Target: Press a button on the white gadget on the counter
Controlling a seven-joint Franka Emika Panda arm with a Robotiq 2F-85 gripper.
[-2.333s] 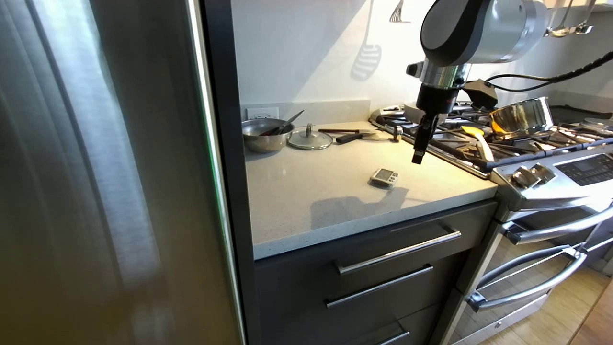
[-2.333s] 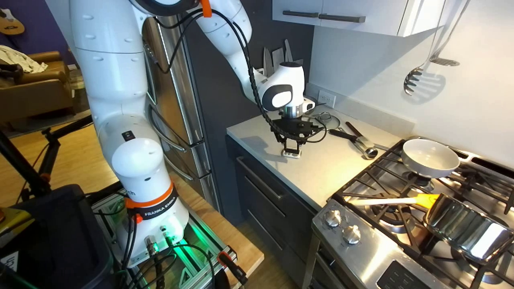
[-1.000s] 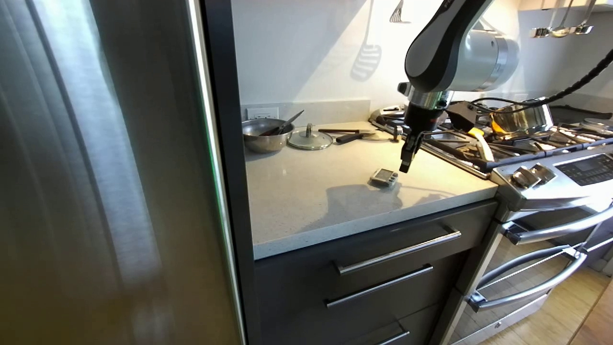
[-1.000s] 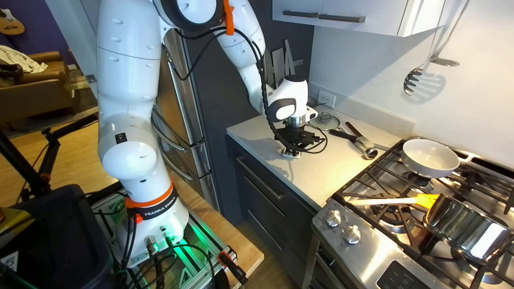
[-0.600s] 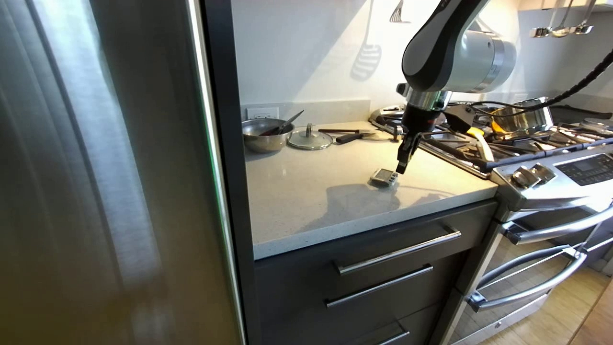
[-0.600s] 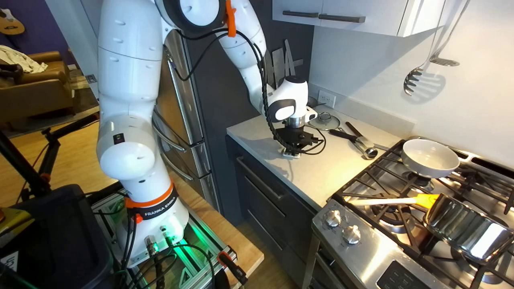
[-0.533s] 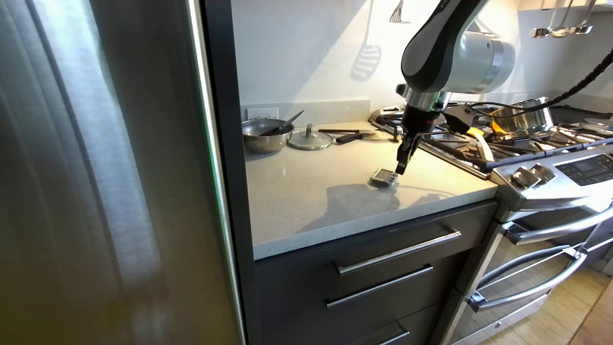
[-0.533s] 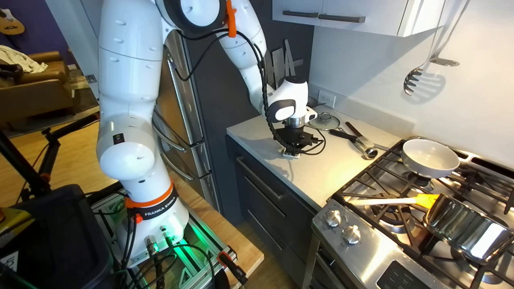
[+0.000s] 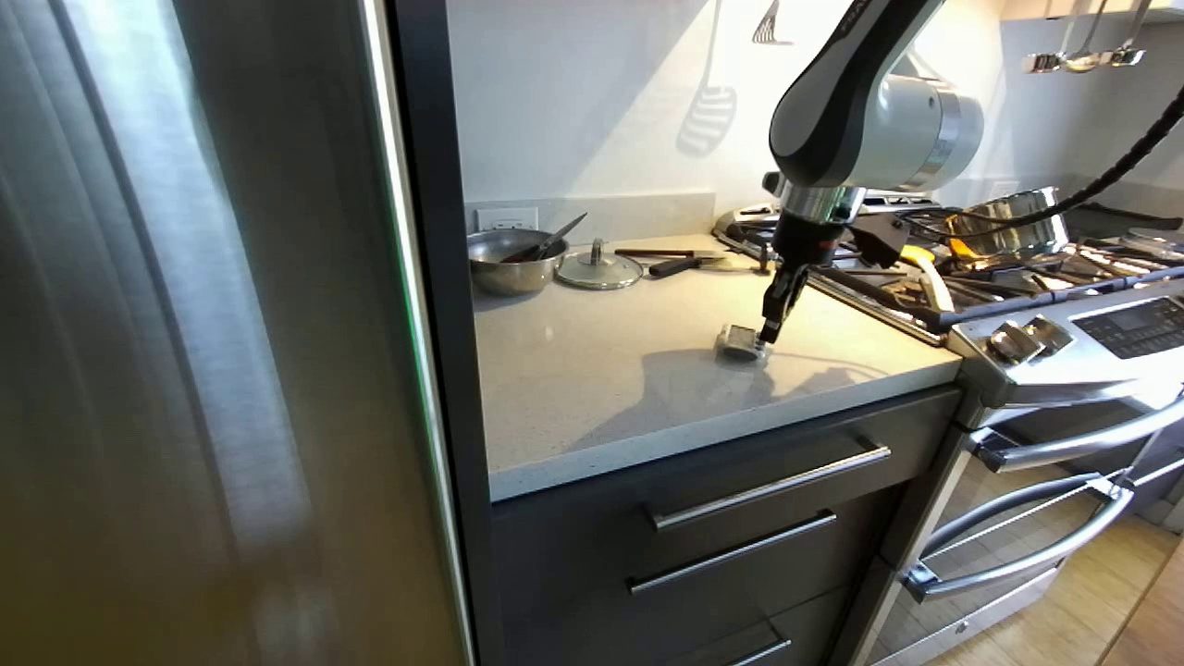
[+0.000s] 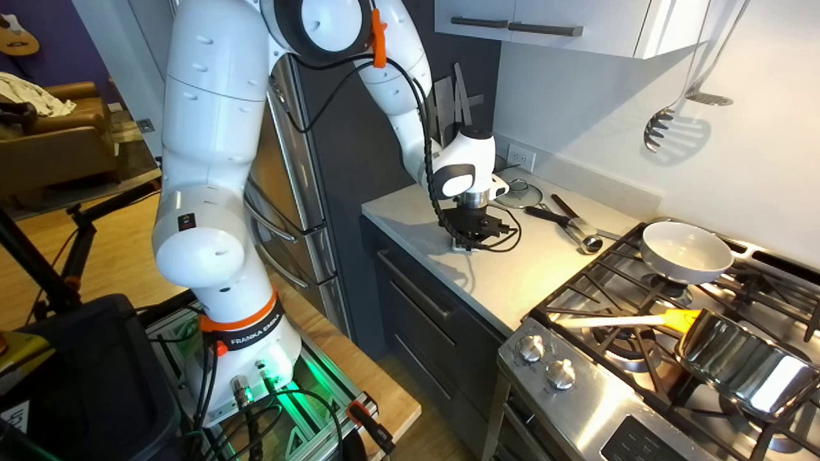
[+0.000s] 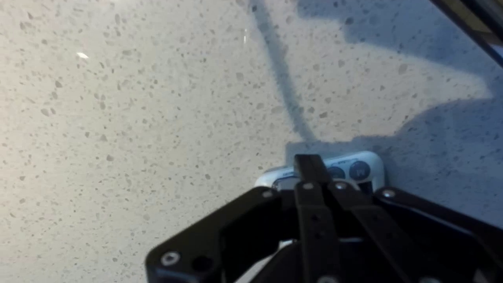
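- A gas stove [image 10: 596, 416] sits lower right in an exterior view, carrying a white bowl [image 10: 685, 256] and a saucepan [image 10: 746, 365].
- The white Franka arm [image 10: 211, 121] stands at left in an exterior view.
- The desk [image 9: 573, 370], a speckled pale slab, crosses mid-frame in an exterior view, a metal bowl [image 9: 513, 276] and a glass lid [image 9: 599, 270] at its upper left.
- The end effector [image 9: 770, 331] points down, its fingers pressed together, tips at the button end of the white digital timer [image 9: 737, 343]; I cannot tell whether they touch it.
- The timer lies on the desk, just right of centre in both exterior views, lower right in the wrist view, partly hidden by the fingers.
- Two round buttons [image 11: 359, 170] show at its upper right edge in the wrist view.
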